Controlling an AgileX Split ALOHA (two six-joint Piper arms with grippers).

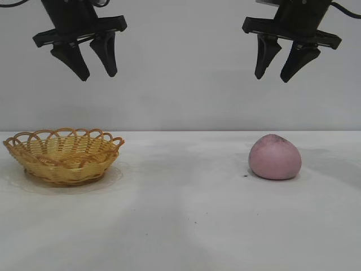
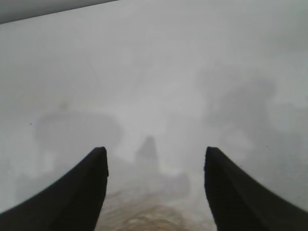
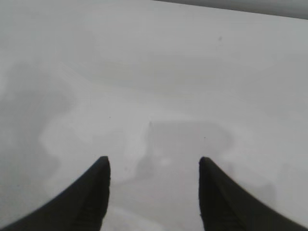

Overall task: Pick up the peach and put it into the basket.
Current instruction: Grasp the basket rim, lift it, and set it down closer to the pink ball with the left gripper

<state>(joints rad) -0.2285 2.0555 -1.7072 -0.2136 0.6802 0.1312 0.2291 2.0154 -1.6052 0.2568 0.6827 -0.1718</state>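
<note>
Right gripper [image 1: 286,69] hangs high above the peach [image 1: 274,157], fingers apart, empty. Descend straight, straddle the fruit's widest part, close gently. Left gripper [image 1: 96,66], fingers apart, hangs above the basket [image 1: 63,155].

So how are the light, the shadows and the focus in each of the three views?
Exterior view: soft even light, faint shadows under the basket and the peach, both sharp. Left wrist view: hazy, grey shadow patches on the table. Right wrist view: pale table, soft shadows beyond the open fingers, no glare.
</note>
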